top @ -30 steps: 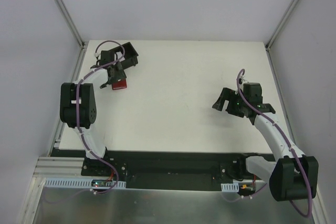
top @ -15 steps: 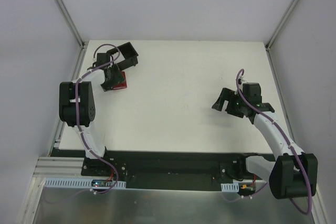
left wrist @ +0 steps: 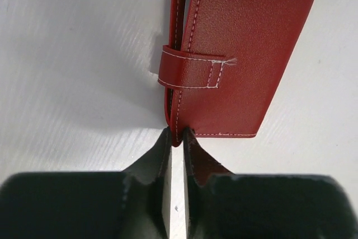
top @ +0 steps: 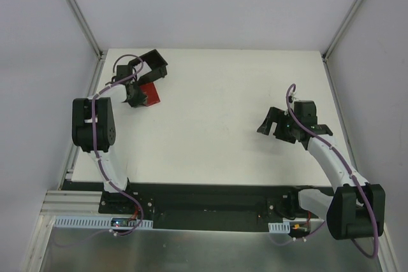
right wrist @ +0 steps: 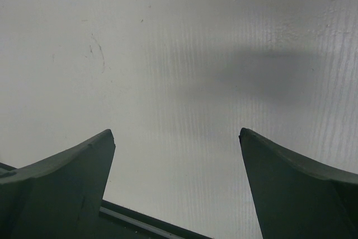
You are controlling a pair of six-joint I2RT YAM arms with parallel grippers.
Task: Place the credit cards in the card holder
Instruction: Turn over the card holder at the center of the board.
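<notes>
The left pincer [left wrist: 176,136] is seen drawn narrow, its two fingers closed on the near corner of the card holder [left wrist: 229,54], at the folded edge. The hold is judged to be a pinch on that corner rather than a full grasp.

The card holder lies shut and straight ahead of this pincer. Its long axis runs away from the fingers and leans a little to the right, and the snap tab [left wrist: 193,71] is wrapped round its left edge. It rests on the bench [top: 223,93] near the far left corner. At its far end the black box [top: 155,65] is met; whether the two touch cannot be told.

The right pincer [right wrist: 176,132] is held wide above the bench with nothing between its fingers, well apart from the card holder, so the left arm is by far the nearer. No credit cards can be made out in any view, and their place cannot be told.
</notes>
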